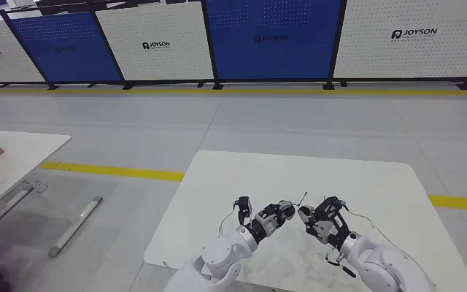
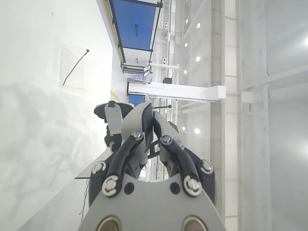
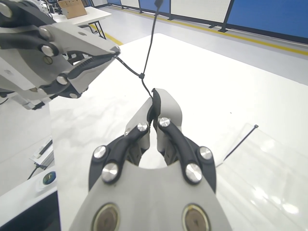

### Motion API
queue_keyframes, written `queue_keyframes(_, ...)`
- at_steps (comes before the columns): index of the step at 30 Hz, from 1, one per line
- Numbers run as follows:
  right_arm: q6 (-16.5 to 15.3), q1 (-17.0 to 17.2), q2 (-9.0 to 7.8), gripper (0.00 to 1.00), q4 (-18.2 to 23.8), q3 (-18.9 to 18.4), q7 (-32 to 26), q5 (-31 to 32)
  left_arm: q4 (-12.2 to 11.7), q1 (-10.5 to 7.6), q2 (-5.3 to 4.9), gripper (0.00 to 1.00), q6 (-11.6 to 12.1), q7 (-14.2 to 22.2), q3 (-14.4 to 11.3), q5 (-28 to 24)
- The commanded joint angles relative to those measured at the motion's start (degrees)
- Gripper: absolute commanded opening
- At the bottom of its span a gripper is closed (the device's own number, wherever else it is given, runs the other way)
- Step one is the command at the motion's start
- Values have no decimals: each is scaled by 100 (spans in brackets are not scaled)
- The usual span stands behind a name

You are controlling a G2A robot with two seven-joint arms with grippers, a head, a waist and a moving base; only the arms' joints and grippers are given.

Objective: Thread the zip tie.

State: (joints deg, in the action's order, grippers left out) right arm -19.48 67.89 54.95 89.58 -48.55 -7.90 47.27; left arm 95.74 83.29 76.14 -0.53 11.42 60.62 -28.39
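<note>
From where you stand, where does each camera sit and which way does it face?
Top view: high on the robot, facing down and forward at the white table; the left gripper meets the right gripper.
Left wrist view: on the left wrist, facing along its own fingers toward the hall.
Right wrist view: on the right wrist, facing over its own fingers at the left gripper and the held zip tie.
Shared: both wrist views catch the spare zip tie lying on the table.
</note>
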Motion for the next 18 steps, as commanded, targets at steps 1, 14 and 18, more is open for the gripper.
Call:
queue_keyframes(1,0,-4,0,0,-4,15,-20,15,11,8,-3,0,29,5,4,-15)
queue_keyframes(14,0,-78,3,0,-65,126,-148,102,141,82,-29,0,165,40,58,-127)
queue_keyframes(18,0,-106,7,0,-83,168,-186,120,192,119,-41,0,195,66,79,-132)
